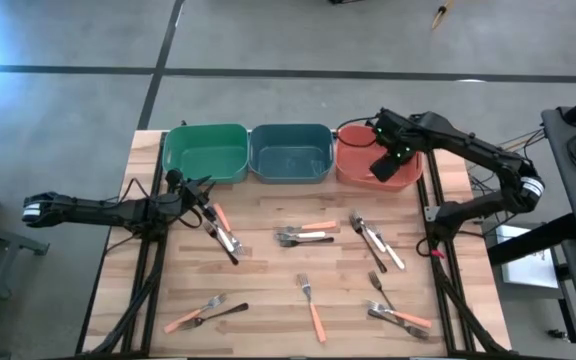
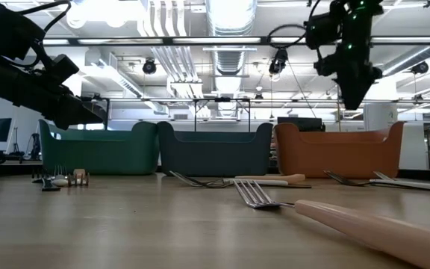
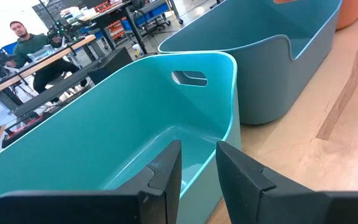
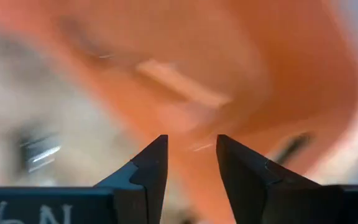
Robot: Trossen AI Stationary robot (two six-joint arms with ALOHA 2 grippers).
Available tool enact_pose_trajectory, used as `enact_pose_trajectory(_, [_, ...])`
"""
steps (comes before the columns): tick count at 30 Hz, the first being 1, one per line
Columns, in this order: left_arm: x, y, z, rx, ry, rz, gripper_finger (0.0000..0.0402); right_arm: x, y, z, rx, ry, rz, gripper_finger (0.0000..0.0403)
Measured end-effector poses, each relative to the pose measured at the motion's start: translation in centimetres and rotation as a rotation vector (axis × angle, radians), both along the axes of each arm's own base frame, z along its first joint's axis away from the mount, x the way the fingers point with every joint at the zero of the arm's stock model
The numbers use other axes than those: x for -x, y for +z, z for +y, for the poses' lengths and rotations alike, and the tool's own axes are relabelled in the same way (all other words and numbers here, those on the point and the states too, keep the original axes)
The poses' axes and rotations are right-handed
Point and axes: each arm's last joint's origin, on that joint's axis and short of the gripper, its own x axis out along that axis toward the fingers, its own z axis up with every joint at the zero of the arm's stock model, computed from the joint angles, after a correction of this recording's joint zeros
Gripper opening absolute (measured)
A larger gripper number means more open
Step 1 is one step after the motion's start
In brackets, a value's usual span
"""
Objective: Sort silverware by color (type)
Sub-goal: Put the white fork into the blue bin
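Three bins stand in a row along the far edge: green (image 1: pixel 206 152), blue (image 1: pixel 290 152) and orange (image 1: pixel 358 150). My right gripper (image 1: pixel 388 165) hangs over the orange bin (image 4: pixel 278 62), pointing down, open, with nothing between its fingers. Below it, a pale orange-pink handle (image 4: pixel 179 84) shows blurred inside the bin. My left gripper (image 1: pixel 203 188) waits level at the green bin's near side (image 3: pixel 135 124), open and empty. Silverware lies flat on the wooden table: forks with orange-pink handles (image 1: pixel 314 312), white-handled ones (image 1: pixel 376 242) and black ones (image 1: pixel 218 315).
More forks lie in loose groups by the left gripper (image 1: pixel 223 232), mid-table (image 1: pixel 303 235) and at the near right (image 1: pixel 398 318). In the low view a fork (image 2: pixel 256 193) and a pink handle (image 2: pixel 379 228) lie close to the near edge. Black frame rails run along both table sides.
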Motion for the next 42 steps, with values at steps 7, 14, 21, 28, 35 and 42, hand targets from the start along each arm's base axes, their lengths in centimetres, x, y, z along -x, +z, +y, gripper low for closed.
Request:
enact_pose_trajectory(7, [0.0,0.0,0.0,0.0,0.0,0.0,0.0084,-0.2,0.0,3.6,-0.277,0.041,-0.191,0.0123])
enact_pose_trajectory(14, [0.0,0.0,0.0,0.0,0.0,0.0,0.0084,-0.3,-2.6,7.0,-0.351,0.057,-0.092,0.0112])
enact_pose_trajectory(21, [0.0,0.0,0.0,0.0,0.0,0.0,0.0084,0.0,-5.9,10.3,-0.406,0.119,0.055,0.0113])
enact_pose_trajectory(28, [0.0,0.0,0.0,0.0,0.0,0.0,0.0084,0.4,-8.1,13.6,-0.417,0.018,0.157,0.0107])
enact_pose_trajectory(35, [0.0,0.0,0.0,0.0,0.0,0.0,0.0084,-0.4,-8.6,16.1,-0.394,-0.041,0.082,0.0098])
enact_pose_trajectory(42, [0.0,0.0,0.0,0.0,0.0,0.0,0.0084,-0.4,-8.6,17.6,-0.361,-0.156,0.073,0.0099])
